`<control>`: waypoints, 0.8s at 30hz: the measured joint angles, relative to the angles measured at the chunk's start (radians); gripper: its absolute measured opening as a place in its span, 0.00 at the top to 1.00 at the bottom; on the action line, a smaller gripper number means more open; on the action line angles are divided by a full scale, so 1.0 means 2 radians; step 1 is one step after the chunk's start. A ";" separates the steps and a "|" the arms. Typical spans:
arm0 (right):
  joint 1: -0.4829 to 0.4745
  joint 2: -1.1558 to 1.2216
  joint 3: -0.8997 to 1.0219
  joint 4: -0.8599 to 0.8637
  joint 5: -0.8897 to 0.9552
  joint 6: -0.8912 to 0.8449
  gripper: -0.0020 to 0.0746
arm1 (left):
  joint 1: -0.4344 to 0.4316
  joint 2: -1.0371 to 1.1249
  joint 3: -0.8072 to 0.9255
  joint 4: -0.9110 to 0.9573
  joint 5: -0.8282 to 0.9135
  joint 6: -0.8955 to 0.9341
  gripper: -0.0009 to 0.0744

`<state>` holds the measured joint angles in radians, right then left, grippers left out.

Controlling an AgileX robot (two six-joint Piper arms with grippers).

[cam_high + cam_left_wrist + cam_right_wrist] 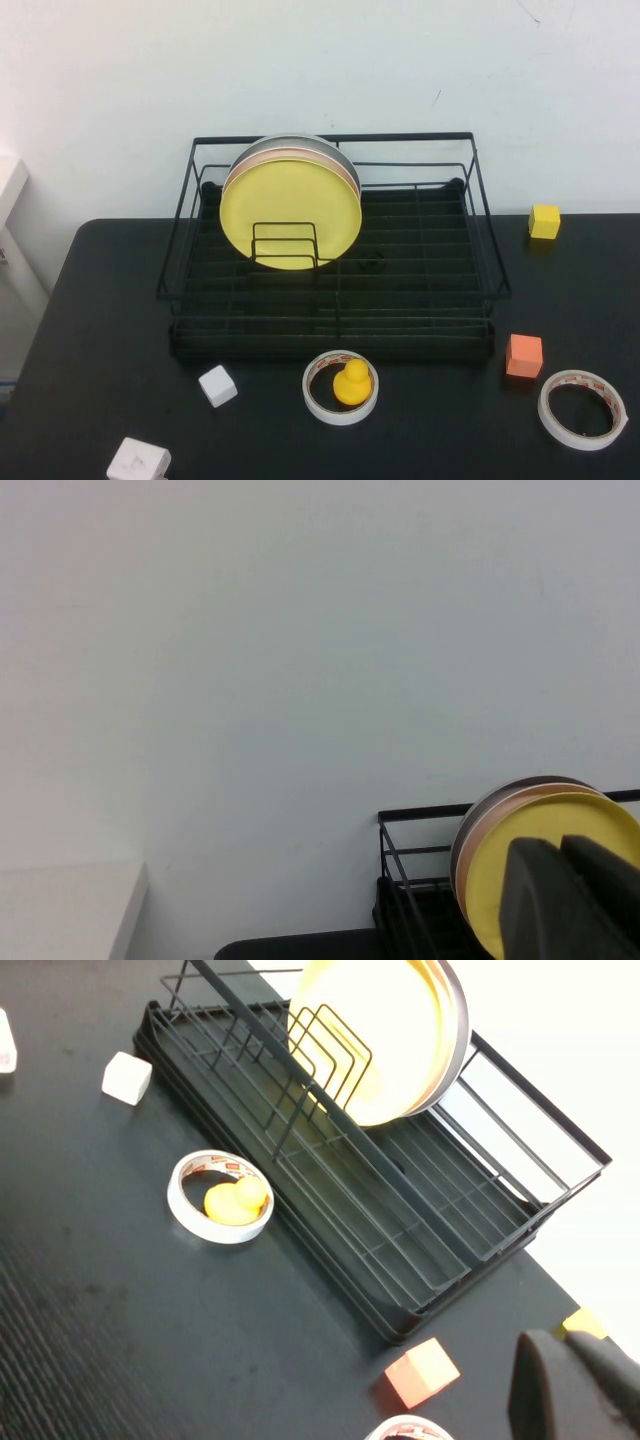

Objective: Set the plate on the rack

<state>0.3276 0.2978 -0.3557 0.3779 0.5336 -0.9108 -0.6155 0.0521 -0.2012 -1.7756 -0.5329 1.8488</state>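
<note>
The yellow plate (290, 215) stands upright in the left part of the black wire rack (335, 300), leaning against a pink plate and a grey one behind it, with wire dividers in front of it. It also shows in the left wrist view (540, 830) and the right wrist view (370, 1030). Neither arm shows in the high view. My left gripper (560, 880) is shut and empty, raised and facing the wall with the plates beyond it. My right gripper (575, 1360) is shut and empty, held above the table to the right of the rack (420, 1230).
In front of the rack lie a tape roll (341, 400) with a yellow duck (351, 382) inside, a white cube (217, 385) and a white block (139, 461). An orange cube (524, 356), another tape roll (582, 409) and a yellow cube (544, 221) lie to the right.
</note>
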 joint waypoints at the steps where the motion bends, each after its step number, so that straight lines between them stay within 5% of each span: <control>1: 0.000 0.000 0.000 0.000 0.000 0.000 0.97 | 0.000 -0.003 0.000 0.000 -0.001 0.000 0.99; 6: 0.000 0.000 0.000 0.002 0.000 0.000 0.97 | 0.033 -0.029 0.000 0.000 0.003 0.000 0.99; 17: 0.000 0.000 0.000 0.009 0.000 0.000 0.97 | 0.241 -0.034 0.043 0.006 0.166 0.004 0.99; 24: 0.000 0.000 0.000 0.010 0.000 0.000 0.98 | 0.295 -0.034 0.066 0.013 0.200 -0.002 0.99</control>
<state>0.3276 0.2978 -0.3557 0.3983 0.5330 -0.9108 -0.0254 -0.0155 -0.0683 -1.7498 -0.1333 1.8443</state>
